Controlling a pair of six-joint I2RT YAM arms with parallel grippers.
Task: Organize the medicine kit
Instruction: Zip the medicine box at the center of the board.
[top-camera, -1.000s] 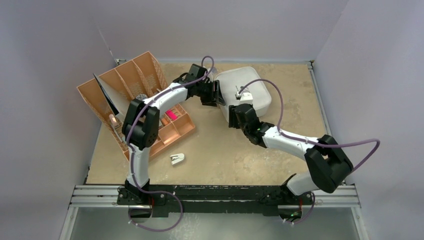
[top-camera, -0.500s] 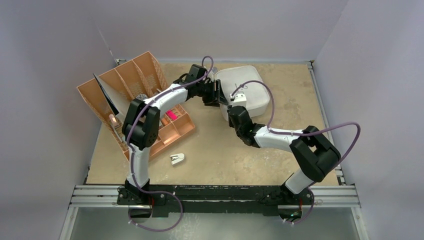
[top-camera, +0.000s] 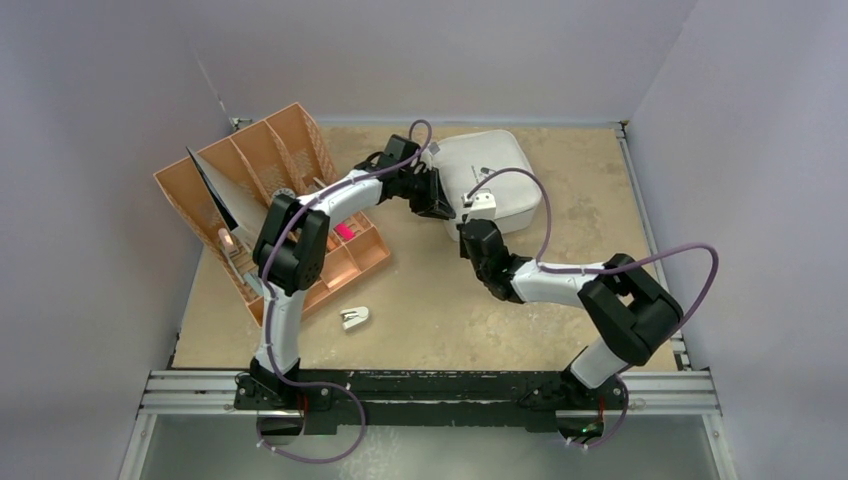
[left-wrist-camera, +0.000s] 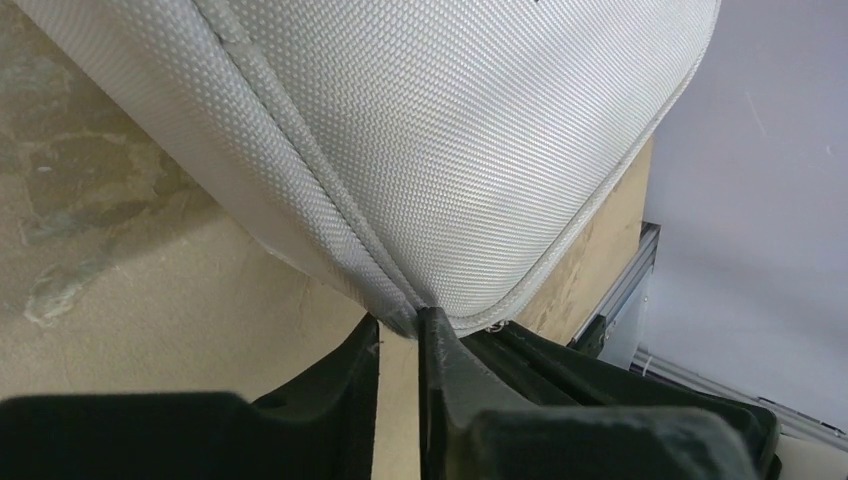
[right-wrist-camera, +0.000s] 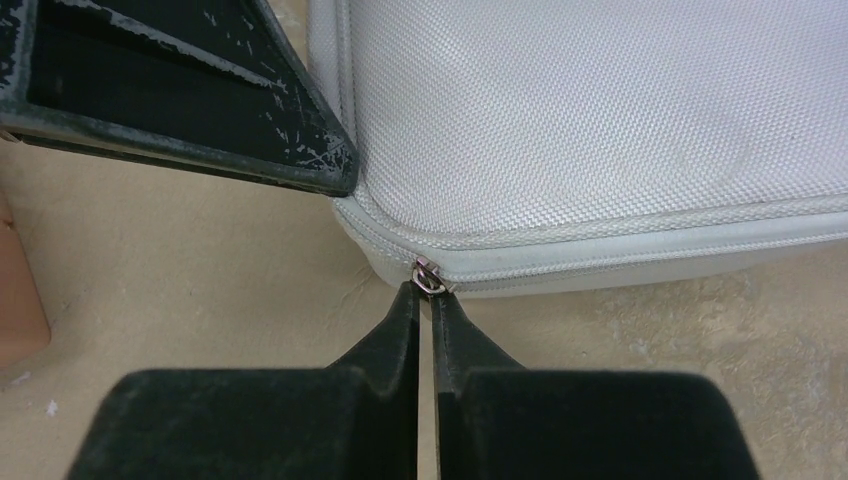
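The medicine kit (top-camera: 492, 178), a light grey zip case, lies shut at the back of the table. My left gripper (top-camera: 440, 203) is at its left corner. In the left wrist view, the left gripper (left-wrist-camera: 400, 322) has closed to a narrow gap, pinching the case's zip seam (left-wrist-camera: 330, 190). My right gripper (top-camera: 465, 222) meets the case's near-left corner. In the right wrist view, the right gripper (right-wrist-camera: 426, 292) is shut on the small metal zipper pull (right-wrist-camera: 429, 277). One left finger (right-wrist-camera: 200, 100) shows just beside it.
Tan-orange divided organizer trays (top-camera: 290, 200) stand at the left, holding a pink item (top-camera: 343, 229). A small white object (top-camera: 354, 318) lies on the table nearer the bases. Walls enclose the table on three sides.
My right gripper closed from open onto the zipper pull, and its elbow swung left. My left gripper's jaws narrowed onto the case seam.
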